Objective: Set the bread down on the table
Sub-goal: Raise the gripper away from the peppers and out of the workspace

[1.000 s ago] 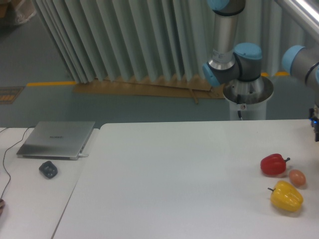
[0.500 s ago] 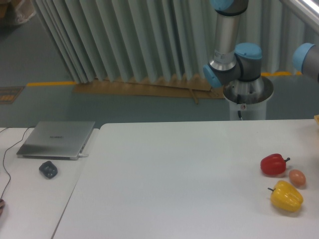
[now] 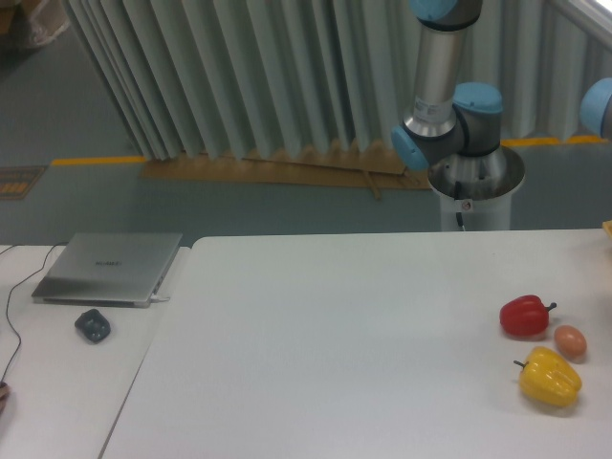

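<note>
The white table (image 3: 363, 325) fills the lower middle and right of the camera view. A tiny pale tan sliver (image 3: 608, 228) shows at the frame's right edge, over the table's far right side; it looks like the bread, but most of it is cut off. My gripper is out of view past the right edge. The arm's upright link (image 3: 435, 67), forearm and blue elbow and wrist joints show.
A red pepper (image 3: 524, 316), a smooth brown egg (image 3: 570, 341) and a yellow pepper (image 3: 550, 377) lie together at the table's right. The robot base (image 3: 475, 182) stands behind the table. A laptop (image 3: 110, 268) and a dark mouse (image 3: 93, 326) sit on the left side desk.
The arm has swung further right: the blue wrist joint has slid toward the frame edge, and the dark gripper seen at the right edge a second ago has left the view.
</note>
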Action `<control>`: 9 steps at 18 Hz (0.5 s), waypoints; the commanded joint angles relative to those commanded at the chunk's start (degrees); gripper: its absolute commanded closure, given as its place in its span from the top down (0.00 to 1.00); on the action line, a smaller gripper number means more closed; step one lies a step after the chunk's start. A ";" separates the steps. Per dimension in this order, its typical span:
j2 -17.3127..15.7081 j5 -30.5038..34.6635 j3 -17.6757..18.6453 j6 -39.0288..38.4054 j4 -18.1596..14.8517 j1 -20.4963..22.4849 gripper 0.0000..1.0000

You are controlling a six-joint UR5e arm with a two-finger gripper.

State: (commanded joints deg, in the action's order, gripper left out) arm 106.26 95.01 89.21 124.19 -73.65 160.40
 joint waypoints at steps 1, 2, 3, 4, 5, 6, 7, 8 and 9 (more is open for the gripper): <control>0.00 -0.09 0.09 0.00 -0.09 0.70 1.00; 0.00 -0.17 0.61 0.00 0.00 1.05 1.00; -0.09 -1.05 1.22 0.00 0.35 1.49 1.00; -0.17 -3.14 1.49 0.17 1.40 2.10 1.00; -0.44 -4.47 1.67 0.70 2.36 2.89 1.00; -0.70 -4.48 1.93 2.01 2.81 3.69 1.00; -0.70 -4.57 1.85 3.94 2.90 4.39 1.00; -0.70 -4.57 1.67 5.52 2.81 4.66 1.00; -0.70 -4.57 1.41 6.67 2.90 5.27 1.00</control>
State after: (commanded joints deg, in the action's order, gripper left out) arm 105.56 90.44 90.62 130.86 -70.75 165.67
